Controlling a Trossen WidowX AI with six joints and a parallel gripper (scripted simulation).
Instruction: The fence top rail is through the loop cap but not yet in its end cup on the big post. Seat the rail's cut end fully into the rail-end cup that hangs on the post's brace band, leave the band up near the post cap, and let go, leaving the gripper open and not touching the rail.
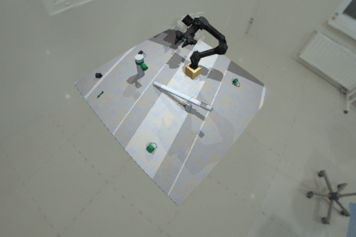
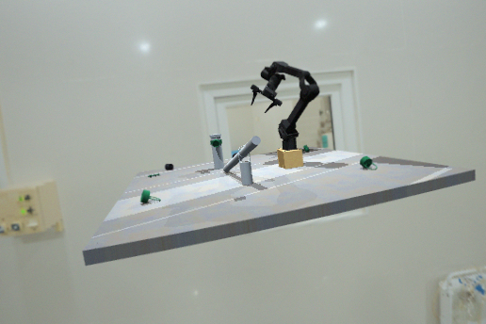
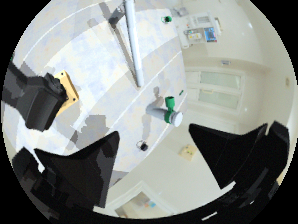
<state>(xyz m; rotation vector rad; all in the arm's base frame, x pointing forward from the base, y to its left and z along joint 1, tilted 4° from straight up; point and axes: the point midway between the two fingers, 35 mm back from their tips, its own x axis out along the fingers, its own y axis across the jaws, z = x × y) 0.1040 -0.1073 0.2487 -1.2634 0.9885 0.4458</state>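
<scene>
The pale top rail (image 1: pixel 182 96) (image 2: pixel 241 151) (image 3: pixel 132 35) lies slanted through the loop cap on a short grey post (image 1: pixel 188 107) (image 2: pixel 246 171). One rail end rests low on the table and points toward the big post (image 1: pixel 140 66) (image 2: pixel 217 153) (image 3: pixel 174 113), a gap away from it. The big post stands upright and carries a green rail-end cup (image 1: pixel 144 67) (image 2: pixel 216 143) (image 3: pixel 169 103) near its cap. My gripper (image 1: pixel 182 39) (image 2: pixel 263 98) (image 3: pixel 155 131) is open and empty, high above the table's back part, far from the rail.
A tan block (image 1: pixel 192 70) (image 2: pixel 289 157) bears the arm's base. Spare green cups lie at the front (image 1: pixel 151 147) (image 2: pixel 146 196) and the right (image 1: pixel 235 81) (image 2: pixel 366 162). A small black part (image 1: pixel 99 75) (image 2: pixel 169 166) and a green bolt (image 1: pixel 100 94) lie at the left edge.
</scene>
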